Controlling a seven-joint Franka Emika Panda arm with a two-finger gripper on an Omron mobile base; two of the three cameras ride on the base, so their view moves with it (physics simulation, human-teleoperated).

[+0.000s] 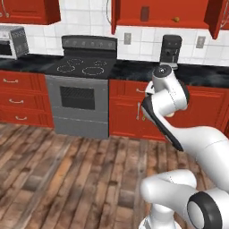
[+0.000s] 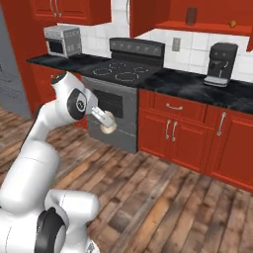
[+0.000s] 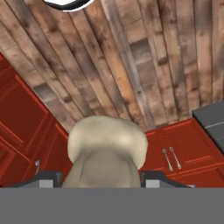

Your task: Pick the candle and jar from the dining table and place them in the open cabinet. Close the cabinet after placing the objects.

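Hand (image 2: 106, 124) is pinching the squat cream-white wax candle (image 3: 107, 151) between its fingertips, low beside the stove. I'm carrying it toward the open red wooden wall cabinet (image 1: 163, 18), keeping it upright and clearing the black marble counter (image 1: 129, 69) edge.

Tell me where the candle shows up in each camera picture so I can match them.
Left base view: I can't make the candle out; the arm's wrist is turned away.
Right base view: the candle sits in the gripper, left of centre, before the oven door.
Hand view: the candle is at bottom centre, between the fingertips.
Shared landmark: the black stove, with red cabinets alongside.
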